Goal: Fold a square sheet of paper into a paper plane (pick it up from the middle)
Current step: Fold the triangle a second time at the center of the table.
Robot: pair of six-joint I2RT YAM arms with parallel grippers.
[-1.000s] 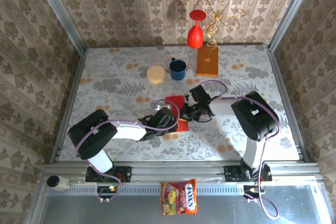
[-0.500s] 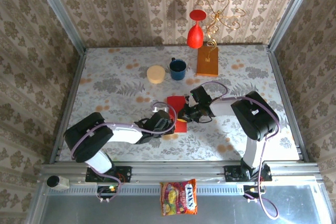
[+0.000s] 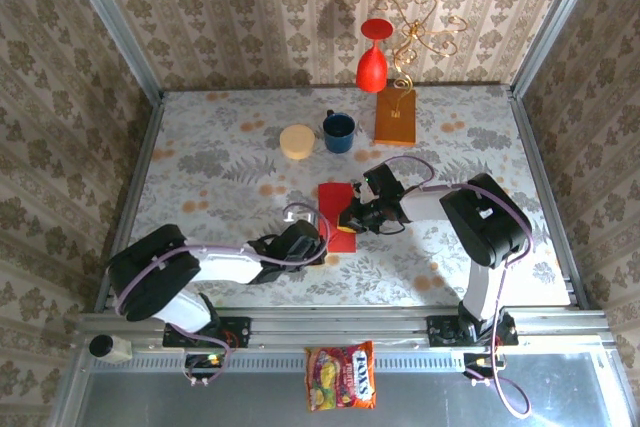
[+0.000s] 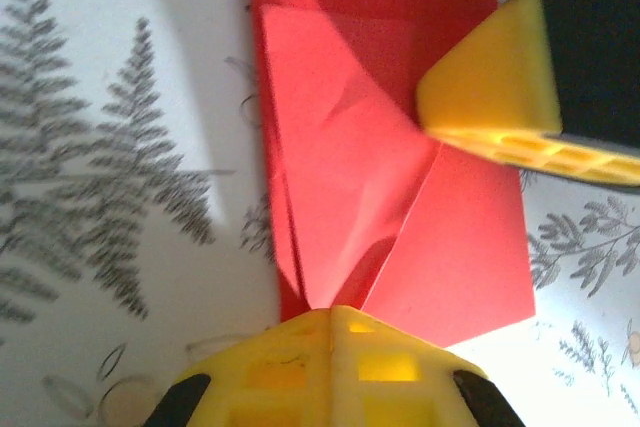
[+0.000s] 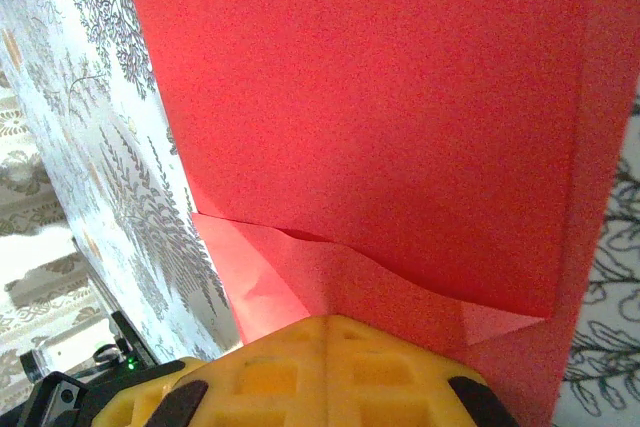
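One snack packet [image 3: 340, 375] hangs at the near rail, in front of the two arm bases.

On the table [image 3: 200, 162], the left hand [image 3: 320, 242] lies low, and it is the nearer of the two hands. In the left wrist view its yellow fingers [image 4: 330, 372] are pressed together with no gap. Their shared tip touches the near edge of the sheet of paper [image 3: 336, 194], at the point where two folded flaps run together. Whether a layer is pinched between the fingers cannot be told.

There is one sheet of paper. It is bright red and lies flat on the middle of the table between the two hands. It is partly folded, with slanted flaps lying over a longer red strip [image 4: 380, 197].

Just beyond it, the right hand [image 3: 350, 219] reaches in from the right. Its fingers [image 5: 330, 372] are also together, with their tip down on the red surface [image 5: 370, 97]. From the left wrist, one of its yellow fingertips [image 4: 490, 87] rests on the sheet beside the edge of a flap. It presses on the paper rather than lifting it.

Farther back, well apart from the paper, one cream round disc [image 3: 296, 141] stands just beside one blue mug [image 3: 338, 131]. Right of the mug is one orange-brown block [image 3: 395, 115]. Along the far edge, at the wall, stand one red goblet-shaped vase [image 3: 372, 59] and one gold wire ornament [image 3: 425, 32].
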